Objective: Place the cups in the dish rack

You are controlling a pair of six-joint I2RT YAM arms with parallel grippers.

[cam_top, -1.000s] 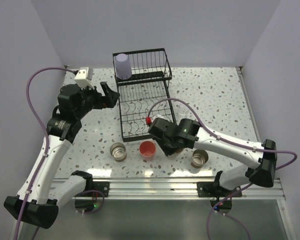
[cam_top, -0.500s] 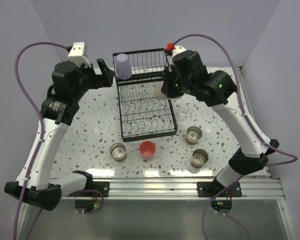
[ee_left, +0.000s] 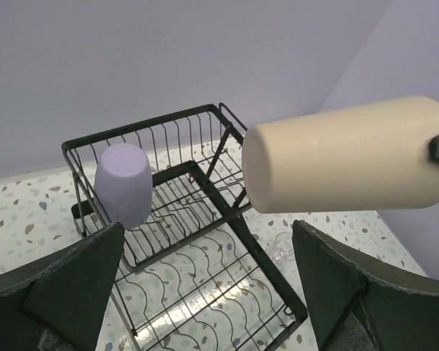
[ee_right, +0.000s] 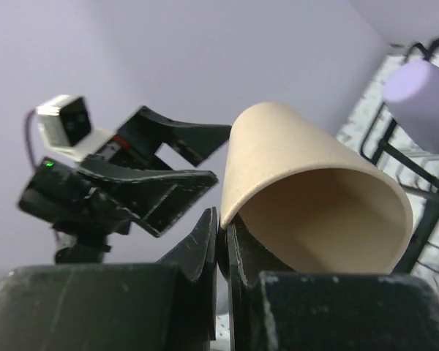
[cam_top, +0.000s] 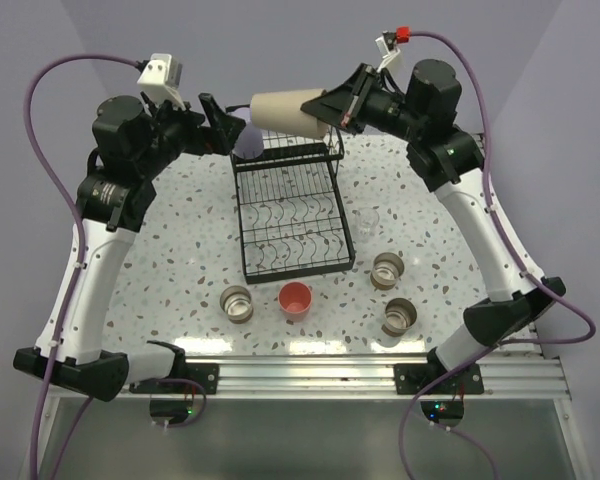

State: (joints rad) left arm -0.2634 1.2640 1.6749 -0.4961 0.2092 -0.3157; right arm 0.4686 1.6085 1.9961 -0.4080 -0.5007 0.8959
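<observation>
My right gripper (cam_top: 332,108) is shut on the rim of the tall beige cup (cam_top: 288,113). It holds the cup sideways in the air above the upper basket of the black wire dish rack (cam_top: 292,252), one finger inside the rim (ee_right: 223,241). The lavender cup (cam_top: 246,146) stands upside down in the upper basket's left corner (ee_left: 123,183). My left gripper (cam_top: 223,127) is open and empty, just left of the beige cup (ee_left: 347,164). The red-pink cup (cam_top: 295,298), the clear glass (cam_top: 368,222) and three short tan-and-metallic cups (cam_top: 238,303) (cam_top: 388,268) (cam_top: 399,316) stand on the table.
The rack's lower tray (ee_left: 205,292) with curved dividers holds nothing. The table is speckled white, with purple walls behind and at both sides. A metal rail (cam_top: 310,375) runs along the near edge by the arm bases.
My right arm has risen from low near the table's front to high above the rack, carrying the beige cup and turning it sideways. My left arm has lifted and moved toward the upper basket.
</observation>
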